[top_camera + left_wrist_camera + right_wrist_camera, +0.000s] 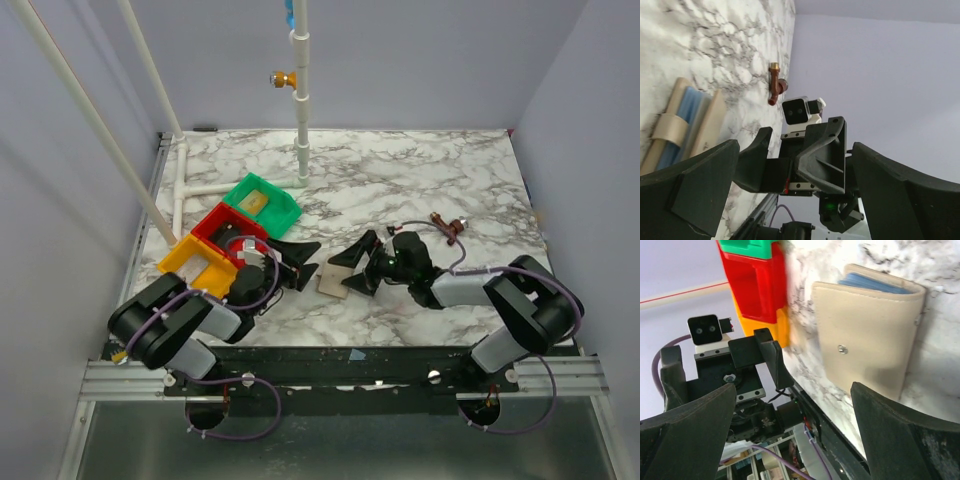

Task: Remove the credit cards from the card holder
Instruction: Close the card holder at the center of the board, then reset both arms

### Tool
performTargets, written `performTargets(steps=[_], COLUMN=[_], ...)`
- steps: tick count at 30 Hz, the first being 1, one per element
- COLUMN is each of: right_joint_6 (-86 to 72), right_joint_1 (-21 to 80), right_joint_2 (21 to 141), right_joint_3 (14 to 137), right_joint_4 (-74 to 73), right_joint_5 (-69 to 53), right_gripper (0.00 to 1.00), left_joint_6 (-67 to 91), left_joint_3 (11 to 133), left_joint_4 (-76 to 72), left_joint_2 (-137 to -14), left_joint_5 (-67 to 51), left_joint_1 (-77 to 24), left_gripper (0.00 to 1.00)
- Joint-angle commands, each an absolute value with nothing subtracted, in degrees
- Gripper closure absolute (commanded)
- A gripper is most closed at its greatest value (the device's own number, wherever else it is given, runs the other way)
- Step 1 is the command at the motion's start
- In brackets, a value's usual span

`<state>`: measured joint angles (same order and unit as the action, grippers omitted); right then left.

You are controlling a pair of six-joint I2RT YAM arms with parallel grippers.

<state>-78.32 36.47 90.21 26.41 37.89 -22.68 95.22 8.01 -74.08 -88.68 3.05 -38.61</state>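
Note:
The tan card holder (333, 278) lies flat on the marble table between my two grippers. In the right wrist view, the card holder (865, 335) shows its closed face with a small stud, and grey-blue layers show at its far edge. In the left wrist view, the card holder (685, 120) is edge-on, its strap over grey-blue layers. My left gripper (308, 265) stands open just left of it, touching nothing. My right gripper (352, 265) stands open just right of it. A tan-gold credit card (256, 201) lies in the green tray (280, 212).
A red tray (212, 222) and an orange tray (182, 258) sit behind the left arm, next to the green one. A white pipe post (302, 100) rises at the back. A small brass and red fitting (450, 226) lies at the right.

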Motion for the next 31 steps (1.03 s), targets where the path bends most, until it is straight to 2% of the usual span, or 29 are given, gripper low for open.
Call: performTargets(steps=[1, 8, 15, 22, 31], right_joint_6=[-75.19, -67.37, -56.49, -47.90, -44.67], right_joint_1=[34.82, 32.85, 32.16, 32.17, 32.17], right_joint_2=[84.44, 74.77, 64.22, 56.90, 53.58], right_joint_3=[28.62, 30.82, 35.08, 39.25, 40.87], right_joint_4=[32.41, 19.89, 6.01, -3.25, -6.11], right_joint_5=[-21.57, -15.49, -5.59, 3.40, 6.85], right_gripper=[0.00, 0.00, 0.00, 0.00, 0.00], left_joint_6=[87.61, 69.73, 51.89, 42.90, 39.10], left_joint_3=[10.11, 21.62, 36.44, 43.69, 45.03], left_joint_4=[-55.31, -16.57, 9.59, 21.53, 23.55], left_joint_2=[-75.44, -55.24, -50.83, -48.22, -46.58], left_joint_5=[1.41, 6.40, 8.05, 8.05, 8.05], left_joint_1=[-38.23, -38.23, -38.39, -38.41, -38.41], left_gripper=[0.01, 0.01, 0.01, 0.01, 0.01])
